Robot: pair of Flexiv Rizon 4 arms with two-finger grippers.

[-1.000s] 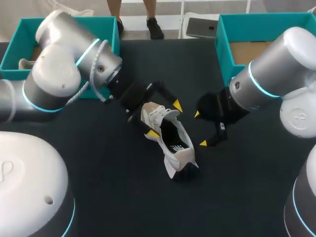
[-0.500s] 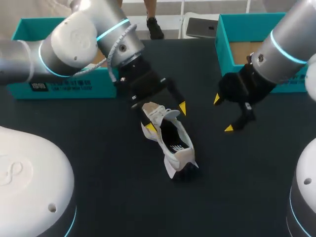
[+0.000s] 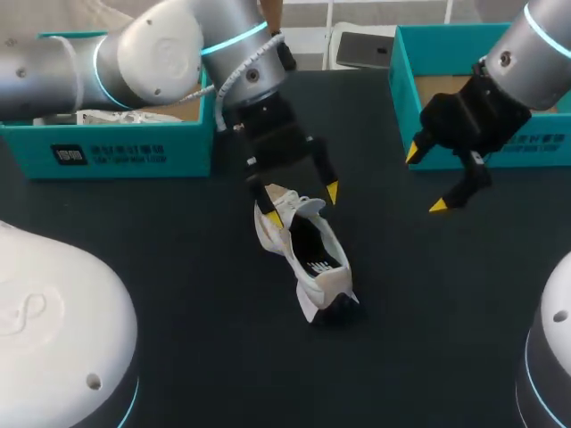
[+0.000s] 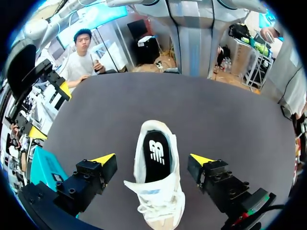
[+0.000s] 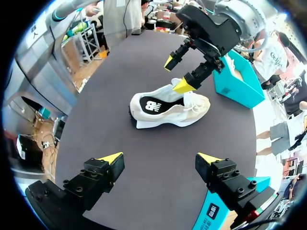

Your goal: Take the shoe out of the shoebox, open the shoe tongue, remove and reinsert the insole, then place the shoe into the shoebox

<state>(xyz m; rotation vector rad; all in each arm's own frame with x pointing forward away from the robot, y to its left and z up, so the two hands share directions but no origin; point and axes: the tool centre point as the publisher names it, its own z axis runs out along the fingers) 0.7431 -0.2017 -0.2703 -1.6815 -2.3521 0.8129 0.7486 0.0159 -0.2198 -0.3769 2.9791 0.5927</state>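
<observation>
Shoe point(image 3: 303, 250) sits on the dark worktop point(image 3: 178, 267), outside the shoebox point(image 3: 125, 156), with its insole seated. The left pincer point(image 3: 302, 205) hangs spread astride the laced end; the right pincer point(image 3: 426, 179), also spread, is well apart. Next, I'd guess: pinch the tongue.

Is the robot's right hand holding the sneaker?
No, the right gripper hangs open and empty, apart from the sneaker lying on the table.
</observation>
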